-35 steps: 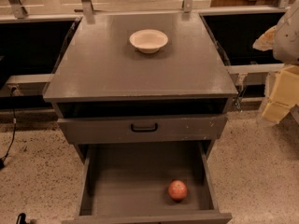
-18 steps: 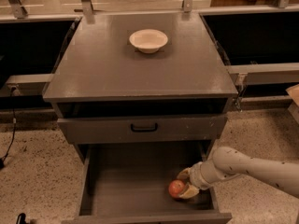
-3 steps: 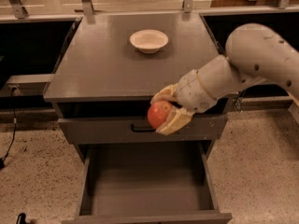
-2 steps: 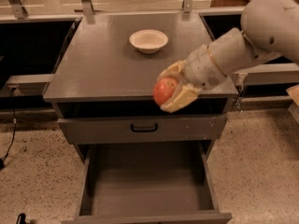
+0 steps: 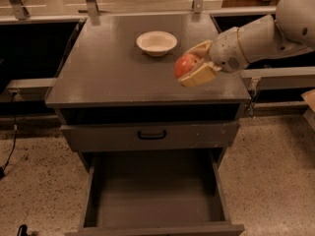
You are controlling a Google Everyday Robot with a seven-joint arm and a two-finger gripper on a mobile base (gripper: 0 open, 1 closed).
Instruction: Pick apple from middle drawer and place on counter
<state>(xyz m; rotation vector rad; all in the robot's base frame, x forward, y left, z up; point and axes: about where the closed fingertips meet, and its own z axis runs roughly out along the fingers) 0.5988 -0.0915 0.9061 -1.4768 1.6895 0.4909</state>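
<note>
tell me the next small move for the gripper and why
Probably lower straight down: the gripper, shut on the apple, hangs over the counter near its right edge, clear of the white bowl; the middle drawer is empty, so only setting down remains.

Dim light; end effector (image 5: 195,63) gripping apple (image 5: 185,64) over counter (image 5: 108,68); middle drawer (image 5: 152,195) shadowed.

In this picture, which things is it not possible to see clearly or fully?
- Camera view: the underside of the apple is hidden by the hand, which is closed on it over the right side of the counter. The apple does not touch the counter.
- Camera view: the arm is cut off by the right edge.
- Camera view: the front face of the middle drawer is cut off by the bottom edge.
</note>
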